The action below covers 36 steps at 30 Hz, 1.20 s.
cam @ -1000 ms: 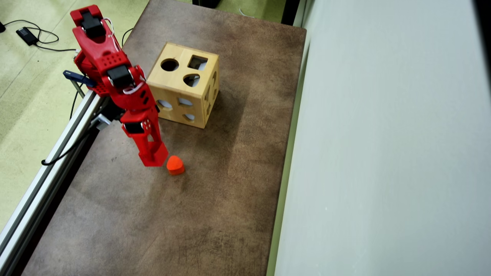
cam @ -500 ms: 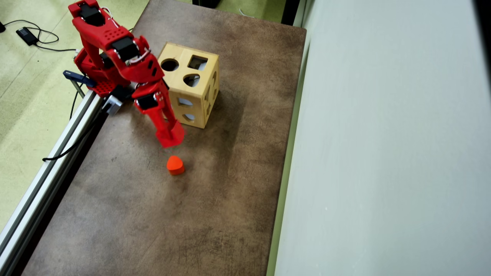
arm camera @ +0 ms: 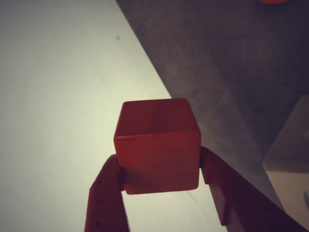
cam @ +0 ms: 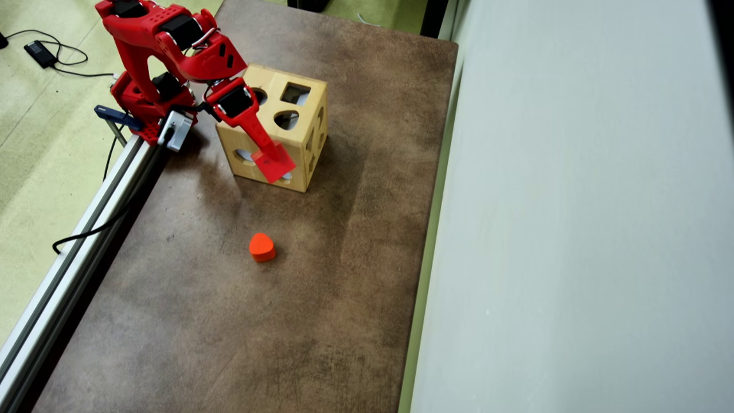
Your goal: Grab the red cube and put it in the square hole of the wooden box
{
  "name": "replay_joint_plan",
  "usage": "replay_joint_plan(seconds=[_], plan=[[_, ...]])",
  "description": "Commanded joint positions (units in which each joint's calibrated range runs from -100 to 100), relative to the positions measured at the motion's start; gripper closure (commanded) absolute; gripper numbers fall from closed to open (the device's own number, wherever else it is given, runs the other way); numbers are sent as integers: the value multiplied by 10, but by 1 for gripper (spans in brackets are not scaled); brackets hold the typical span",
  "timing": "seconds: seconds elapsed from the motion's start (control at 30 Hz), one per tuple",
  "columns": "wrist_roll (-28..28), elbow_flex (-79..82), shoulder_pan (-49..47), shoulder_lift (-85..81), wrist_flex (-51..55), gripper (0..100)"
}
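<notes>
My red gripper [arm camera: 159, 166] is shut on the red cube [arm camera: 157, 145], one finger on each side of it. In the overhead view the gripper [cam: 274, 162] holds the cube [cam: 276, 166] in the air in front of the wooden box [cam: 304, 137]. The box has a square hole [cam: 295, 93] in its top face, on the far side, beside a round hole and a half-round hole. The cube is apart from the square hole. A pale corner of the box [arm camera: 292, 154] shows at the right edge of the wrist view.
An orange rounded block [cam: 262, 246] lies on the brown mat [cam: 229, 321] in front of the box. A pale wall [cam: 573, 229] stands along the mat's right side. A metal rail [cam: 74, 241] runs along the left edge, with the arm's base at its far end.
</notes>
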Motion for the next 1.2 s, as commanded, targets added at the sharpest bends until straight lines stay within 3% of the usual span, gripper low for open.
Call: replay_joint_plan(seconds=[0.0,0.33,0.6,1.17], plan=[[6,-5,-30,-56,34,96],[0,-16,-116,-73,215,96],[-40,-16,-186,-120,226,96],[-34,-6,-290,-115,227,96]])
